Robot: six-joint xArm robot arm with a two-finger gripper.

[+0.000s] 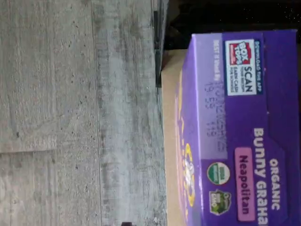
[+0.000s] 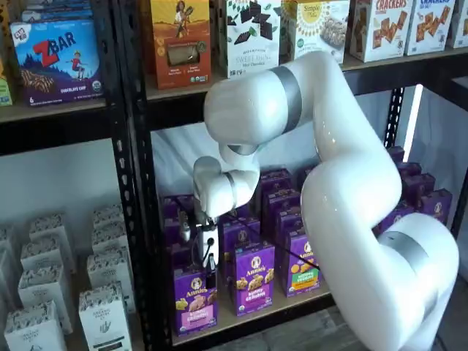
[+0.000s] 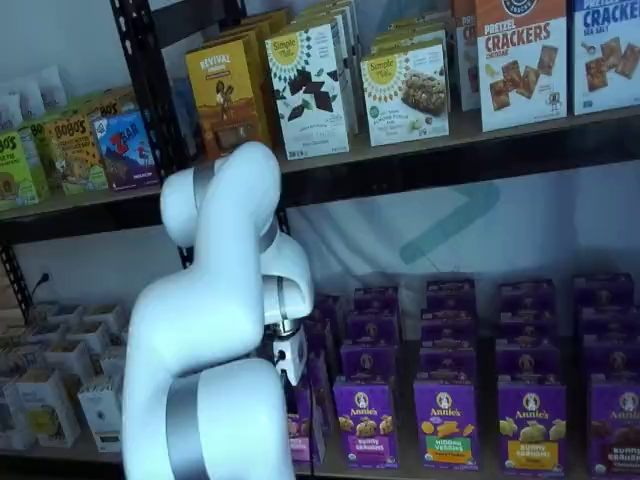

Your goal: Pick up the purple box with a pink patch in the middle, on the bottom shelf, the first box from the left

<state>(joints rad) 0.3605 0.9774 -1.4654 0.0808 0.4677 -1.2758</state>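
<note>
From my wrist, the purple box (image 1: 244,136) fills one side of the frame, turned sideways: its top flap reads "Organic Bunny Grahams" with a pink "Neapolitan" label, a Box Tops scan patch and a stamped date code. It stands on the tan board of the bottom shelf (image 1: 170,141), beside the black rail, with grey plank flooring (image 1: 75,117) beyond the shelf's edge. My fingers do not show here. In a shelf view, my white arm (image 2: 329,168) bends down in front of the rack, and my gripper (image 2: 210,278) is down at the purple box (image 2: 194,300), the leftmost of the front row on the bottom shelf (image 2: 256,313), its pink patch visible low on the front. Only a narrow black tip shows, so I cannot tell whether my fingers are spread or pressed together. A purple box with a green patch (image 2: 303,269) stands farther along the row. In a shelf view from the other side, my arm (image 3: 215,330) covers most of the target; a sliver of the purple box (image 3: 300,425) shows past my white wrist, and my fingers are hidden. Cracker boxes (image 3: 515,65) line the upper shelf.
</note>
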